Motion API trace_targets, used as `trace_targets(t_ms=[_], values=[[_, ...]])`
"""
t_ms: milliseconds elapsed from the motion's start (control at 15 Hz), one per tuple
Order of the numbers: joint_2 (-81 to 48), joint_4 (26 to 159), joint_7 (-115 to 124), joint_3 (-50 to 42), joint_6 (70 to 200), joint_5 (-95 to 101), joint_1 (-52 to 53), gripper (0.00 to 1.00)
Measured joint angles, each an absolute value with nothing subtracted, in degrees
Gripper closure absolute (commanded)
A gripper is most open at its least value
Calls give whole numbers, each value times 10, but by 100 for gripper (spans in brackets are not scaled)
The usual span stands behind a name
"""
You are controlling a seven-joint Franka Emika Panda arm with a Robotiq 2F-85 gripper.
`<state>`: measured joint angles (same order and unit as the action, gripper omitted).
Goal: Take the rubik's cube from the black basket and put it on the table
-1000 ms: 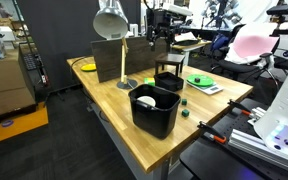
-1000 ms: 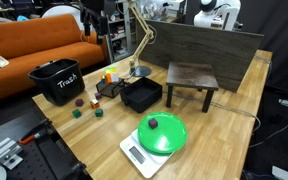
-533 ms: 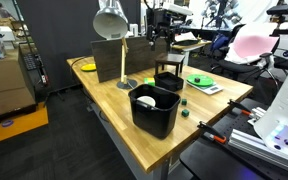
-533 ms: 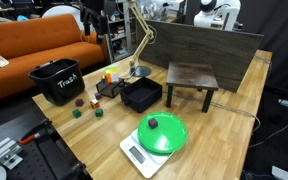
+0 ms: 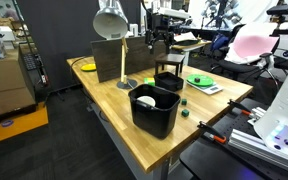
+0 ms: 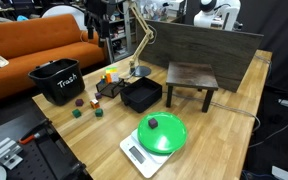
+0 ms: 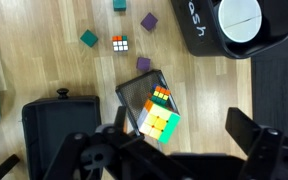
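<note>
Change over the last second: in an exterior view the two-finger Robotiq gripper (image 5: 160, 40) sits slightly lower in frame than before. The shift is small. Nothing on the light wooden butcher-block table (image 5: 109, 110) has moved. Judgement: no grasp has been made, the arm hangs high, and the descent has begun.

Claw state: in the wrist view the gripper (image 7: 179, 140) has its dark fingers (image 7: 249, 135) spread wide at either side of the frame, with nothing pinched between them.

Task object: the small rubik's cube (image 7: 159, 120), with green, orange and yellow stickers, lies inside the low square black basket (image 7: 139, 92). It sits at one corner, askew to the walls. It is below the claw and roughly between the fingers.

View differences: the wrist view and one exterior view show the rubik's cube. In only one exterior view the black basket (image 5: 169, 78) (image 6: 141, 95) is visible, and its contents can be made out. That exterior view does show the gripper well above the basket, which the wrist view does not.

The wrist view also shows a second, smaller stickered cube (image 7: 120, 43) on bare wood, apart from the basket. It could be mistaken for the target.
</note>
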<state>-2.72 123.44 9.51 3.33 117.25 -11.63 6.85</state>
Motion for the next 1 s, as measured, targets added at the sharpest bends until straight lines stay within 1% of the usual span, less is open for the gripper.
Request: trace_targets(t_ms=[467, 1000], values=[[-121, 1168, 204, 41, 1172, -104, 76, 0], [-130, 1157, 217, 41, 1170, -104, 77, 0]])
